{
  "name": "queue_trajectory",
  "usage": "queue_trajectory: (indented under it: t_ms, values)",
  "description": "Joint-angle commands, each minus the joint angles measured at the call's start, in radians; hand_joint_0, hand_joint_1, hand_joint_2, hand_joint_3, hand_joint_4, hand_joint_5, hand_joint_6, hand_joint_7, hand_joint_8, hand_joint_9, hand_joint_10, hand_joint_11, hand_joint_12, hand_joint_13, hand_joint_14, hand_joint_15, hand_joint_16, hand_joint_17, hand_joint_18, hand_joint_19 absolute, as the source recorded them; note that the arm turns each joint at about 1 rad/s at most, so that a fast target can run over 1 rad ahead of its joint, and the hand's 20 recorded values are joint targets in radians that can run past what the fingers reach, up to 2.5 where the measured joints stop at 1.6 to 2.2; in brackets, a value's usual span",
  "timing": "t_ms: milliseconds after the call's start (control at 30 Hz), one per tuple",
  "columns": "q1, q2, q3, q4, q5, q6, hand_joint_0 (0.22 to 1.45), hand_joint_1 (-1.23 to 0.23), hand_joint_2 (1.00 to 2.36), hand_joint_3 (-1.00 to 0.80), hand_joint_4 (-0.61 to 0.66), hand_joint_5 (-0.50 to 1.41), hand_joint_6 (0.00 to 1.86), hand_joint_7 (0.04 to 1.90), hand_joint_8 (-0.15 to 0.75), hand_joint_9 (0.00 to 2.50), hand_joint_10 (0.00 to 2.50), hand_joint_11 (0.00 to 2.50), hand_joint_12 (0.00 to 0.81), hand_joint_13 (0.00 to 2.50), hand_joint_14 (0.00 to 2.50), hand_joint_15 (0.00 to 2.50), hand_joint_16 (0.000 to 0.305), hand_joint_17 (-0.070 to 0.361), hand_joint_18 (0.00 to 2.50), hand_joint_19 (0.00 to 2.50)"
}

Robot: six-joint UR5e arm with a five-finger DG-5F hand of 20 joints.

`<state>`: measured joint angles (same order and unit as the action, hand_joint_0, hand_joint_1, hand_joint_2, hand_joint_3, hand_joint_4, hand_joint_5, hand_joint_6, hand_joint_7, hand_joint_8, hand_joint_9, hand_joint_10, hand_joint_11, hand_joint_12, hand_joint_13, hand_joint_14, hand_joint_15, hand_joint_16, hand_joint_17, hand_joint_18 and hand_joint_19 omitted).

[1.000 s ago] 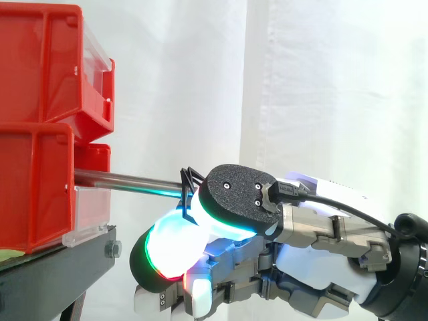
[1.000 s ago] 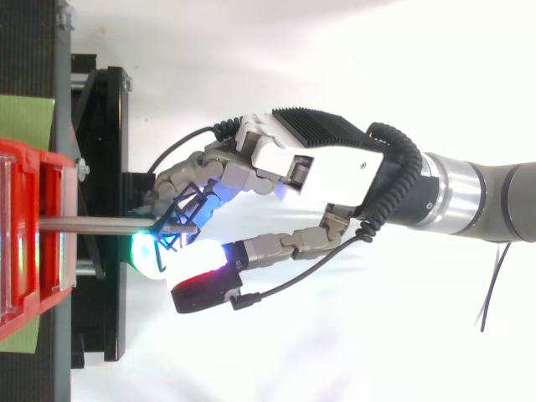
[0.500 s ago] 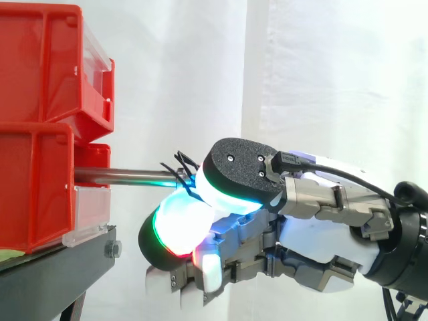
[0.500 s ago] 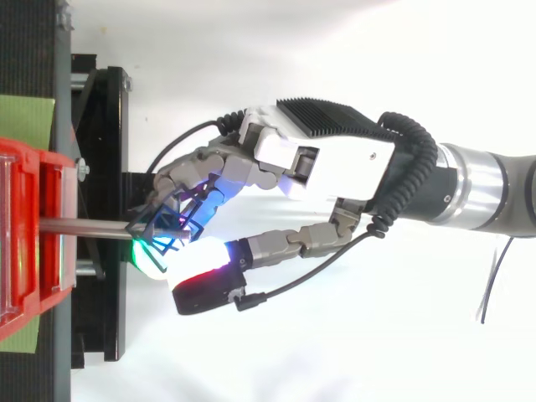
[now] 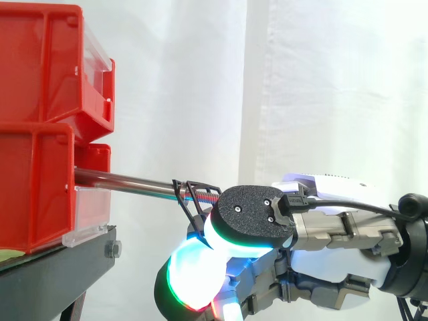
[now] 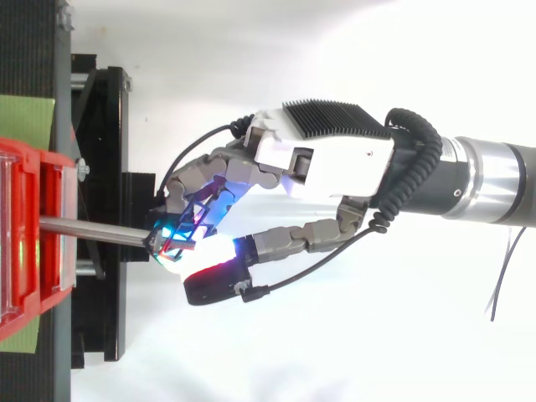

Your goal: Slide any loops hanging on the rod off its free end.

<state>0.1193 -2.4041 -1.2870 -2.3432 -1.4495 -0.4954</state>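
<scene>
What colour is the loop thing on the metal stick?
The loop is black, best seen in the side view near the rod's free end.

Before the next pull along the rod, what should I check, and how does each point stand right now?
1. The loop hangs on the rod, near its free end: ok.
2. The fingers of the hand are curled round the loop: ok.
3. The rod is seated at the red bin: ok.
4. The loop is clear of the rod's tip: not ok, not yet off.
5. How many loops are held: cannot tell.
</scene>
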Motion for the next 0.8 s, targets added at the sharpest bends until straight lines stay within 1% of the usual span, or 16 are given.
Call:
queue_trajectory:
  t_ms: [0,33,67,133,167,233,300,333,567,767]
  values:
    - [-0.003,0.01,0.0,-0.004,-0.002,0.014,0.61,-0.67,1.01,-0.03,0.17,-0.18,0.92,0.96,0.405,1.03,0.01,0.72,0.413,0.83,0.01,0.32,0.055,0.123,0.75,0.41]
    - [-0.003,0.011,0.0,-0.007,-0.003,0.017,0.61,-0.67,1.01,-0.03,0.17,-0.18,0.92,0.96,0.403,1.03,0.01,0.72,0.411,0.83,0.01,0.32,0.055,0.123,0.75,0.41]
    - [-0.004,0.025,0.0,-0.024,-0.005,0.02,0.61,-0.66,1.01,-0.02,0.18,-0.18,0.92,0.97,0.4,1.03,0.01,0.73,0.412,0.83,0.01,0.32,0.055,0.124,0.75,0.41]
    - [-0.006,0.033,0.0,-0.047,-0.008,0.02,0.6,-0.66,1.01,-0.02,0.18,-0.18,0.92,0.97,0.402,1.03,0.01,0.73,0.415,0.83,0.01,0.32,0.055,0.124,0.75,0.41]
    - [-0.007,0.046,0.0,-0.1,-0.014,0.017,0.6,-0.66,1.01,-0.03,0.19,-0.18,0.92,0.96,0.406,1.03,0.01,0.73,0.416,0.83,0.01,0.32,0.055,0.125,0.75,0.41]
    - [-0.009,0.056,0.0,-0.137,-0.014,0.02,0.6,-0.65,1.01,-0.03,0.19,-0.18,0.92,0.98,0.409,1.04,0.02,0.72,0.419,0.83,0.01,0.33,0.056,0.127,0.75,0.41]
    - [-0.009,0.06,0.0,-0.159,-0.014,0.02,0.6,-0.65,1.01,-0.03,0.19,-0.18,0.91,0.98,0.41,1.04,0.01,0.72,0.418,0.84,0.01,0.33,0.056,0.127,0.75,0.41]
    - [-0.01,0.068,0.0,-0.183,-0.014,0.02,0.6,-0.65,1.01,-0.02,0.19,-0.18,0.91,0.98,0.41,1.04,0.01,0.73,0.422,0.84,0.01,0.32,0.056,0.127,0.75,0.41]
    - [-0.014,0.091,0.0,-0.242,-0.018,0.02,0.6,-0.65,1.01,-0.03,0.19,-0.18,0.91,0.98,0.411,1.04,0.01,0.73,0.423,0.84,0.01,0.32,0.056,0.127,0.75,0.41]
    - [-0.015,0.111,0.0,-0.266,-0.011,0.051,0.6,-0.65,1.01,-0.03,0.19,-0.18,0.91,0.98,0.413,1.04,0.01,0.73,0.425,0.84,0.01,0.32,0.057,0.128,0.75,0.4]
